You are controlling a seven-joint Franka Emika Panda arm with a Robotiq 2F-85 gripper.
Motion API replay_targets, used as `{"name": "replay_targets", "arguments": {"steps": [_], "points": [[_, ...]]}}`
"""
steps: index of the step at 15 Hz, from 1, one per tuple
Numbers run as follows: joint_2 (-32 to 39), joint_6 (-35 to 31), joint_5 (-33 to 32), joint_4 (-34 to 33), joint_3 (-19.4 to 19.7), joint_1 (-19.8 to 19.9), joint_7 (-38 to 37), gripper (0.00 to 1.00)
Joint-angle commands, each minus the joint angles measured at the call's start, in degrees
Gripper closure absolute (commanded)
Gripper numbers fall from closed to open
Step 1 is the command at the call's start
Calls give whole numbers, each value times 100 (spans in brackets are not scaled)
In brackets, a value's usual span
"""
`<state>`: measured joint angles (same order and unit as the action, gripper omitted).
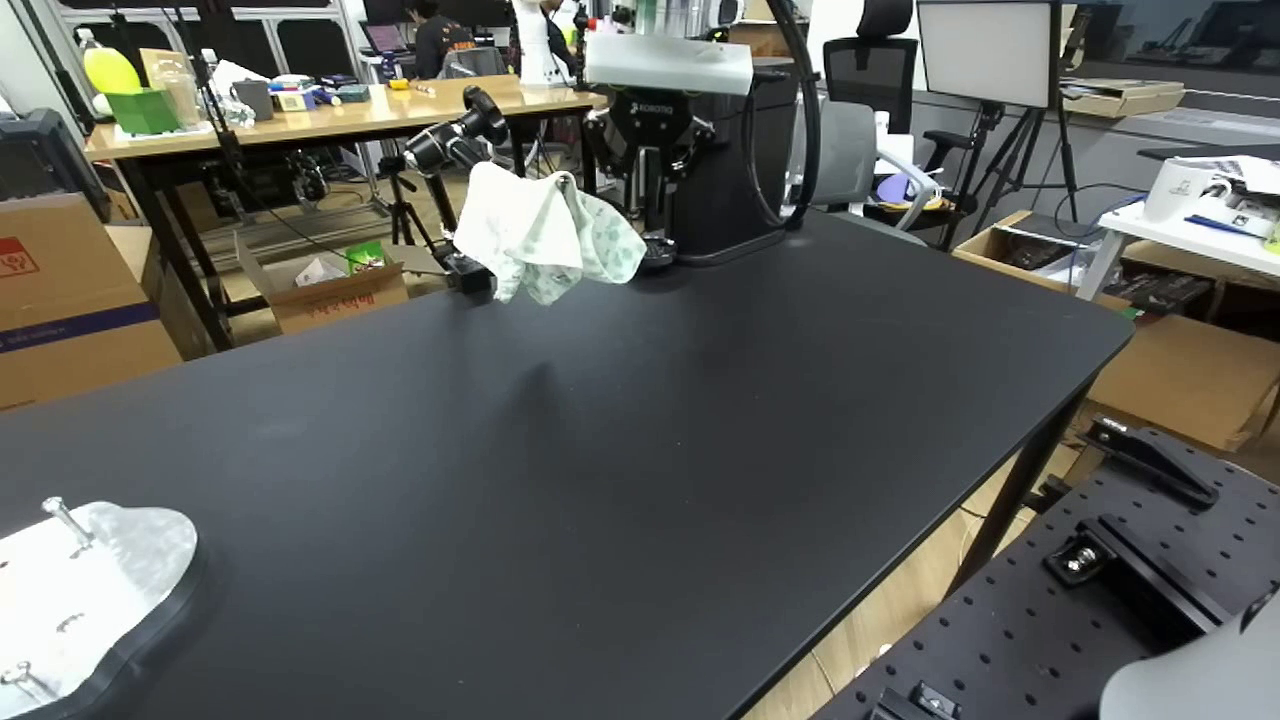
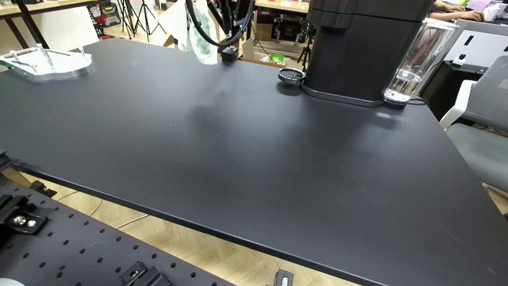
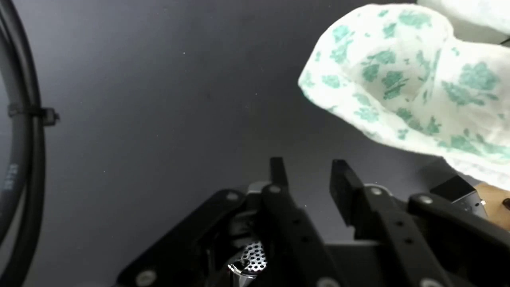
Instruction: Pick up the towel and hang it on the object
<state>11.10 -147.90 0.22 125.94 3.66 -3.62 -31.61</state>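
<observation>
White towel with green floral print (image 1: 550, 235) is up off the counter (image 1: 800, 420), apparently draped on the black stand (image 1: 440, 205) near the edge; folds hide the bearing point, so how well it is seated cannot be told. Judged: hanging essentially done, backing away remains. Failure modes from here: (1) slip: cloth looks lopsided and bunched, so if only a corner is supported, its own weight could drag it off; (2) snag: the Robotiq gripper (image 3: 307, 171) is just beside the cloth in the wrist view, and a sweep that way could hook a fold; (3) cable brush: the black cables (image 3: 36, 151) also cross in front of the towel in an exterior view, depth gap unreadable, so a wrist turn might knock it loose; (4) collision: the perforated drip tray (image 2: 291, 74) of the black drinks machine (image 2: 353, 59) shows past the linkage in the wrist view, so lowering before moving clear could strike it. Jaws: parted part-way, plain gap between the fingertips (image 3: 339, 175) with only dark counter showing through; nothing gripped, no contact with the towel visible in the wrist view.
</observation>
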Motion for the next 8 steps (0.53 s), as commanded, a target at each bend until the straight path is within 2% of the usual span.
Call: {"name": "replay_targets", "arguments": {"steps": [1, 5, 6, 8], "points": [[-220, -49, 36, 105, -10, -2, -16, 32], [-525, -263, -286, 249, 21, -101, -221, 6], [-633, -291, -414, 290, 23, -126, -273, 2], [-898, -65, -688, 361, -19, -143, -364, 0]]}}
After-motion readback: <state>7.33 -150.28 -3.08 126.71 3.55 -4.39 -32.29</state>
